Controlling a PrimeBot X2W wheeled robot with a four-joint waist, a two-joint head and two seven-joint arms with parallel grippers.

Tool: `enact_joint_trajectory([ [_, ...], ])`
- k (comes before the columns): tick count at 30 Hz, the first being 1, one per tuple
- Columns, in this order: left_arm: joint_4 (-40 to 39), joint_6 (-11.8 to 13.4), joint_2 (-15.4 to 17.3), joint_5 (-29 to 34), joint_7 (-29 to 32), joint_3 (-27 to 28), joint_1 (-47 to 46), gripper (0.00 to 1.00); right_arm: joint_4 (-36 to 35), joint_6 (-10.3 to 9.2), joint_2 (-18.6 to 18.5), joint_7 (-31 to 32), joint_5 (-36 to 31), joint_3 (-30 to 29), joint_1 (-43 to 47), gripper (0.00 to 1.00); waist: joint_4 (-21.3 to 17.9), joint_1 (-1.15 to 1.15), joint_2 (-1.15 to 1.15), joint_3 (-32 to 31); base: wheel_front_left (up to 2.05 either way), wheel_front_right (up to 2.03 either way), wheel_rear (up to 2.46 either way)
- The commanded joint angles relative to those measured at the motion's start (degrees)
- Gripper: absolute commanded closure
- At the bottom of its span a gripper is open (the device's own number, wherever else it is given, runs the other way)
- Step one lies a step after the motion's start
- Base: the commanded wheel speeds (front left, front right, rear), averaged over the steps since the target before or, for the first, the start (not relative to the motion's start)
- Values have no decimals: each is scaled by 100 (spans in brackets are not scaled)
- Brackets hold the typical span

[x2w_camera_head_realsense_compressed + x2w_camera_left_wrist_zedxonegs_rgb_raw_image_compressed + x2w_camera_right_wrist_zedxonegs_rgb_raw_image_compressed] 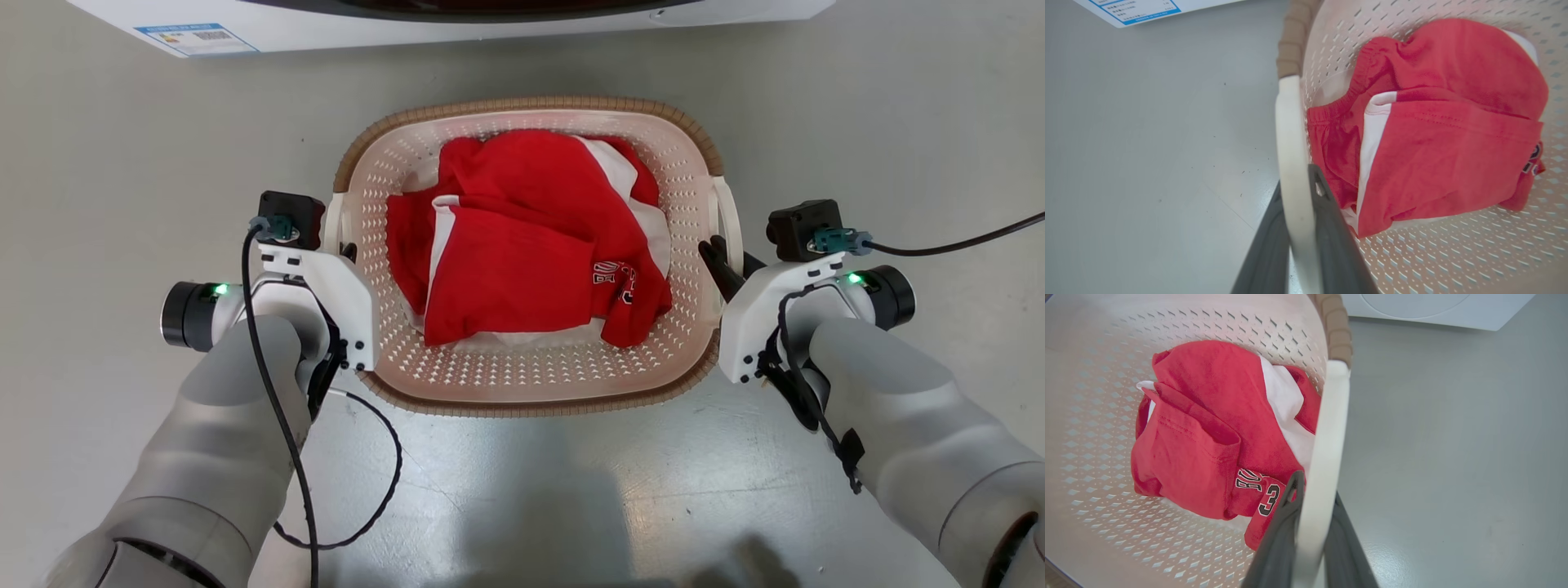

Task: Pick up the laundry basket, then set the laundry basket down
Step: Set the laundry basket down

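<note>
Centre frame: laundry basket (522, 377), red jersey (522, 245) inside. Jaws of left gripper (1296, 183) and right gripper (1316, 486) clenched on white side handles (1290, 130). Pick-up step; next, likely a level, synchronized lift.

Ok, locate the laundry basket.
Centre of the head view, before the washing machine, the laundry basket is between the left end effector and right end effector, each clamped on a handle.

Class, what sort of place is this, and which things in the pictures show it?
Probably a laundry area: a white appliance, likely a washing machine, on a grey floor, and a laundry basket holding red and white clothes.
</note>
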Motion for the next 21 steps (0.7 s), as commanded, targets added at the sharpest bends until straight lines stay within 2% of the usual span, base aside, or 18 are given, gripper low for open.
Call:
enact_joint_trajectory([
  [1, -29, 87, 199, 42, -96, 43, -140, 100, 24, 42, -4, -104, -24, 57, 141, 100, -2, 0, 0, 46, 0, 0, 0],
  [21, -4, 148, 181, -16, -139, -28, -249, 100, 166, 42, 45, -274, 28, 68, -37, 100, -32, 0, 0, 242, 0, 0, 0],
])
